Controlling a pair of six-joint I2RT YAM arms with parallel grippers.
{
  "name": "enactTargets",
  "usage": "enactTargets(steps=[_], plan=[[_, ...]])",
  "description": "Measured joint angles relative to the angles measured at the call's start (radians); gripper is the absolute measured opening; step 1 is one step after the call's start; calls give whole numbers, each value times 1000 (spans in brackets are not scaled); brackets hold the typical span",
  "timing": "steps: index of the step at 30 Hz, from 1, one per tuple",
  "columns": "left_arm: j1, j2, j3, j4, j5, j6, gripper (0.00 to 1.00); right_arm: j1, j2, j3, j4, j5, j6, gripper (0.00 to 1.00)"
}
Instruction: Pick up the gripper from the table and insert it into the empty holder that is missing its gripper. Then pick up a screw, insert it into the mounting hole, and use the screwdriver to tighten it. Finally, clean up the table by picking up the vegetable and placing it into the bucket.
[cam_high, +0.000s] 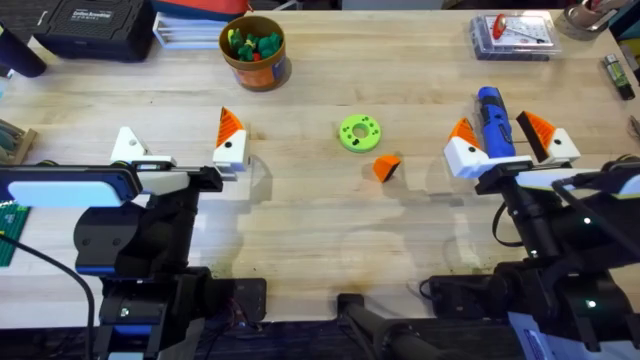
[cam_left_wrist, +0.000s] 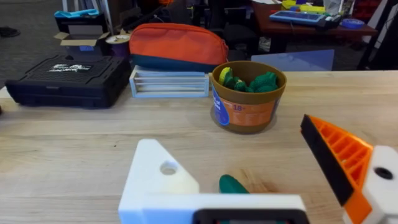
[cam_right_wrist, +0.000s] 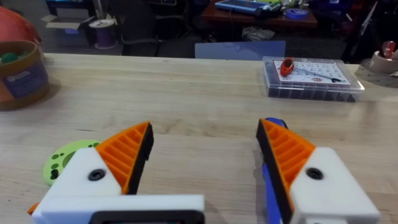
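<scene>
Overhead and wrist views of the counter, a light wooden top with visible grain. The left claw stands wide open and holds nothing. One of its white fingertip blocks carries an orange ribbed pad, while the other, the holder, is bare white plastic with an open mounting hole, seen close in the left wrist view. The right claw is also wide open and grips nothing; both its fingers wear orange ribbed pads.

The screwdriver, blue and pen-shaped, lies on the counter between the right claw's fingers; whether it touches either cannot be told. In the right wrist view its blue body shows just beside one pad.

The gripper, a small orange wedge, lies loose near the counter's centre, between the two arms. Just beside it, toward the far edge, lies a round green disc.

The bucket, orange-brown with a tan rim, stands near the far edge, already holding several green and yellow toy pieces. A dark green vegetable shows in the left wrist view, lying on the counter between the left claw's fingers, partly hidden behind the claw body.

A black case sits at the far left corner, with an orange pouch on a pale tray next to the bucket. A clear parts box rests at the far right.
</scene>
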Motion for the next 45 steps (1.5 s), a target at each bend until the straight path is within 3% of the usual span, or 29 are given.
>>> enactTargets(steps=[9,13,17,20,21,22,23,27,32,33,34,35,38,39,43,44,45], plan=[[0,0,2,-7,-3,0,985,0,0,0,-6,0,0,995],[0,11,59,-143,-2,0,985,0,2,9,-25,6,51,994],[0,118,258,-316,-8,0,985,0,52,119,-181,38,152,994],[0,270,464,-478,-24,29,985,0,130,276,-313,46,188,994],[0,461,661,-652,-29,61,985,0,239,472,-480,53,207,994],[0,522,712,-696,-29,67,985,0,281,539,-539,54,211,994],[0,684,833,-790,-29,79,985,0,389,684,-663,57,217,994],[0,832,917,-802,-29,74,985,0,469,768,-704,59,221,994],[0,879,929,-810,-29,66,982,0,477,772,-716,60,222,994],[0,879,929,-808,-27,60,541,0,477,772,-739,60,222,994],[0,879,929,-806,-21,60,372,0,477,772,-746,60,222,994],[0,879,929,-801,-9,66,383,0,477,772,-749,60,222,994],[-5,879,929,-778,98,64,845,0,477,772,-749,60,222,994],[-11,879,929,-762,149,63,947,0,477,772,-749,60,222,994],[-46,879,929,-643,356,66,985,0,477,772,-750,60,222,994],[-64,879,933,-595,471,56,985,0,477,772,-749,60,222,994],[-65,879,934,-599,492,52,985,0,477,772,-750,60,222,994]])
